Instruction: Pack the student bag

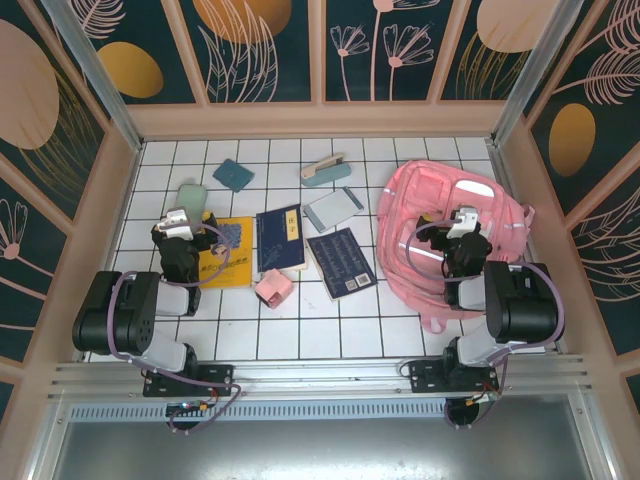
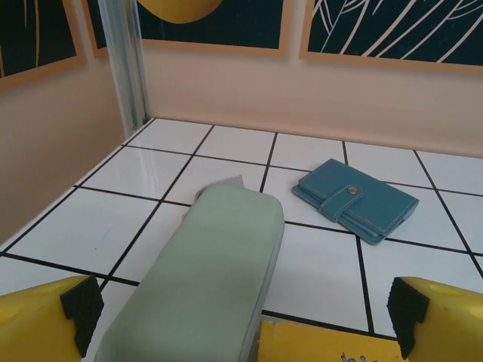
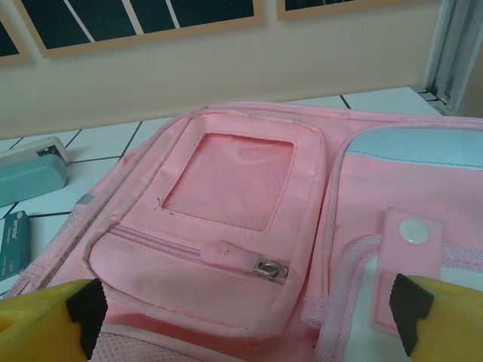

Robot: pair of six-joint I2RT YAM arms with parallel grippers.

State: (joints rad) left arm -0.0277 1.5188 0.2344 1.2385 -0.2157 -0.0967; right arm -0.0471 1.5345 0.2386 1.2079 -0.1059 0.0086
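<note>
The student bag (image 1: 430, 245), a large pink backpack, lies flat at the right of the tiled table. My right gripper (image 1: 465, 212) hovers over it, open. In the right wrist view the student bag (image 3: 226, 181) shows its front pocket with a clear window and a zip pull (image 3: 266, 268) between my yellow fingers (image 3: 45, 317); my right gripper (image 3: 245, 317) holds nothing. My left gripper (image 1: 186, 212) stands open at the left, over a pale green case (image 1: 192, 193). The left wrist view has my left gripper (image 2: 245, 320) straddling the pale green case (image 2: 204, 279), empty.
A yellow book (image 1: 228, 258), two dark blue books (image 1: 280, 240) (image 1: 341, 262), a small pink box (image 1: 273, 288), a grey-blue pouch (image 1: 331, 209), a teal wallet (image 1: 233, 174) and a teal-and-white stapler (image 1: 325, 170) lie on the tiles. Walls enclose the table on three sides.
</note>
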